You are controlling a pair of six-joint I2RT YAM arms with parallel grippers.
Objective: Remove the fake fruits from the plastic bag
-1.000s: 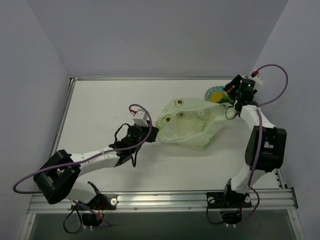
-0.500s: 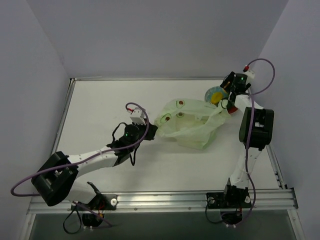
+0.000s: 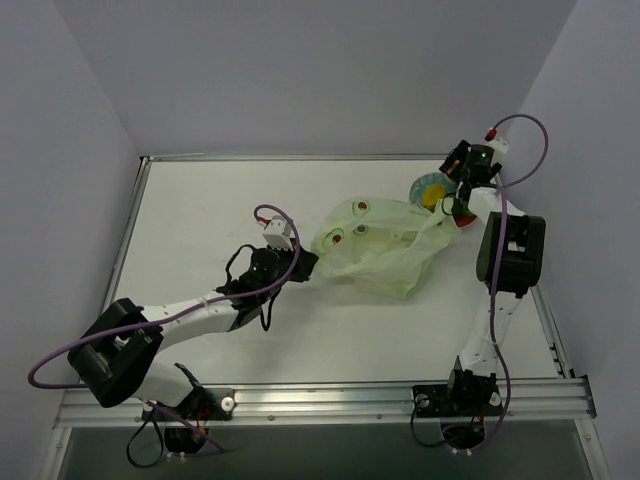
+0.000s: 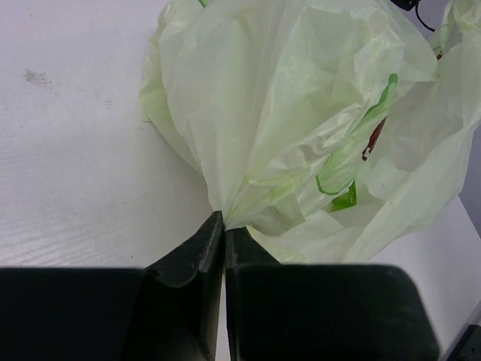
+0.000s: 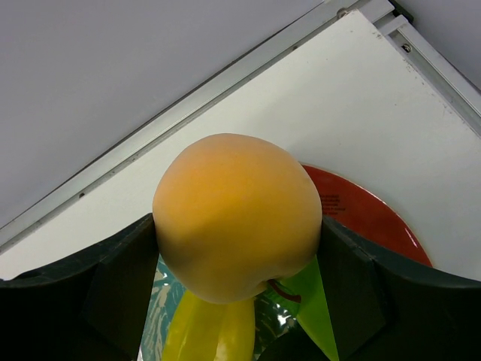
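**Left side.** The left gripper (image 4: 225, 229) has its jaws pressed together on a gathered fold of the plastic bag (image 3: 385, 255), at the bag's 8 o'clock corner. In my judgement this pinch holds the bag's edge up above the table (image 3: 200, 210), so the film cannot drag along while its contents are drawn out.

**Centre.** The bag lies slack and crumpled. Red marks show through the film, but I cannot tell whether any fruit is left inside.

**Right side.** At the bag's 1 o'clock, the right gripper (image 5: 240, 263) clamps an orange fruit (image 5: 237, 210) between its fingers, clear of the bag. It hangs over the plate (image 5: 379, 222), where a yellow fruit (image 5: 214, 331) and a green fruit (image 5: 312, 301) are lying. The hold looks set for release onto that plate.
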